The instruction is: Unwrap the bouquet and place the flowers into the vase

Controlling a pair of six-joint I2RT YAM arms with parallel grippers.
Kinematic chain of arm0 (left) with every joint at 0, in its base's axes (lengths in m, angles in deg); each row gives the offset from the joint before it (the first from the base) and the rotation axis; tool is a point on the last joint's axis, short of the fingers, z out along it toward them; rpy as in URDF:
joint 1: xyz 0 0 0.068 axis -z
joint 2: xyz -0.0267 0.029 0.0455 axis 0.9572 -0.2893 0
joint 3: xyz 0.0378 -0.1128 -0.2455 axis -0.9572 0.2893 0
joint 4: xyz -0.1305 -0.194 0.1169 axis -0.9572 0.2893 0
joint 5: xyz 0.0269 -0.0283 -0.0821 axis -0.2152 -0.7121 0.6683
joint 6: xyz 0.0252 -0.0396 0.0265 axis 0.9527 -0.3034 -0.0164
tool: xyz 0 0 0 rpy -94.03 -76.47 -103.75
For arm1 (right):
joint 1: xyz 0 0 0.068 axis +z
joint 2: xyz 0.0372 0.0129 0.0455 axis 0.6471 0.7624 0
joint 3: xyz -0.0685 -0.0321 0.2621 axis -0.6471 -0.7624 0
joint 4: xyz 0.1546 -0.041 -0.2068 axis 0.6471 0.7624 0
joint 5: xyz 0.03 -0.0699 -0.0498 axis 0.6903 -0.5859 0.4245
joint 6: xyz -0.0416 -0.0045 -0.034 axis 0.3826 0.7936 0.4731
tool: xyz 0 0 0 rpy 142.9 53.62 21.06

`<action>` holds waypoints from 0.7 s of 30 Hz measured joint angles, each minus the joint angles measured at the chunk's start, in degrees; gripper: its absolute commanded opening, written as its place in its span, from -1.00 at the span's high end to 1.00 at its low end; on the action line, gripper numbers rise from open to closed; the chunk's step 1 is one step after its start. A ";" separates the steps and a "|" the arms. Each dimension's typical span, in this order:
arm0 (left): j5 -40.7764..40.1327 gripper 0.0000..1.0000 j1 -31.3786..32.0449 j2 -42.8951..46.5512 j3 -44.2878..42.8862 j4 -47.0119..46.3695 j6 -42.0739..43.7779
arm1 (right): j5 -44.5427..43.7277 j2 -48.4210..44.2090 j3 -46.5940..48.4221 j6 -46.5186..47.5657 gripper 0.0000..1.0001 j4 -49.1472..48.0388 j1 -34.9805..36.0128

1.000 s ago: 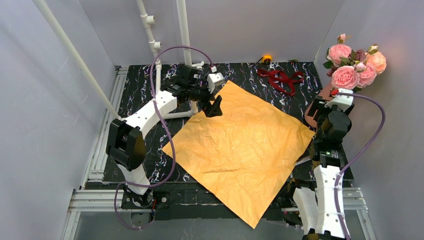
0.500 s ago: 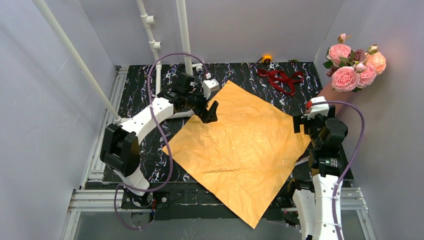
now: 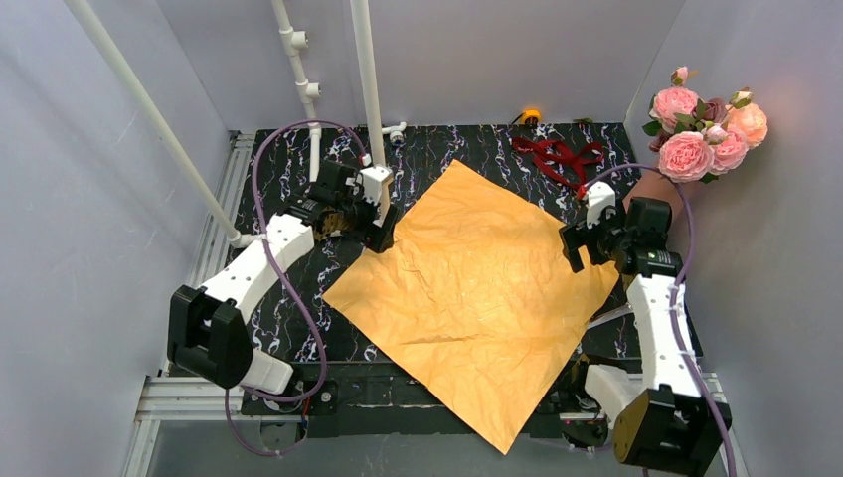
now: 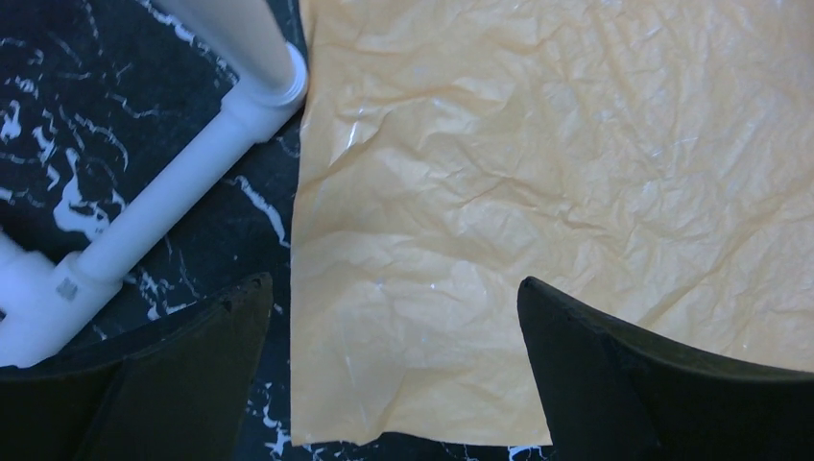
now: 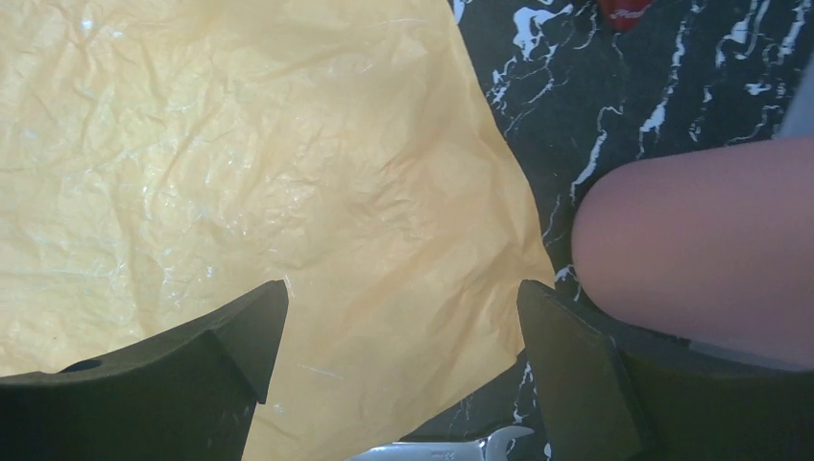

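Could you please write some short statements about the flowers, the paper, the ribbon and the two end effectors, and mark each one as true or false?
1. The pink roses stand in the salmon-pink cylinder vase. True.
2. The crinkled orange wrapping paper is rolled around the stems. False: it lies spread flat on the black marbled table.
3. The dark red ribbon lies on the orange paper. False: it lies on the table, apart from the paper.
4. The left end effector and the right end effector are both open and empty. True.
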 measured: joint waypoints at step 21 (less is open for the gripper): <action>-15.23 -0.99 -11.41 21.77 10.08 11.41 -2.10 | -9.88 11.37 8.02 -1.09 -0.97 4.20 21.18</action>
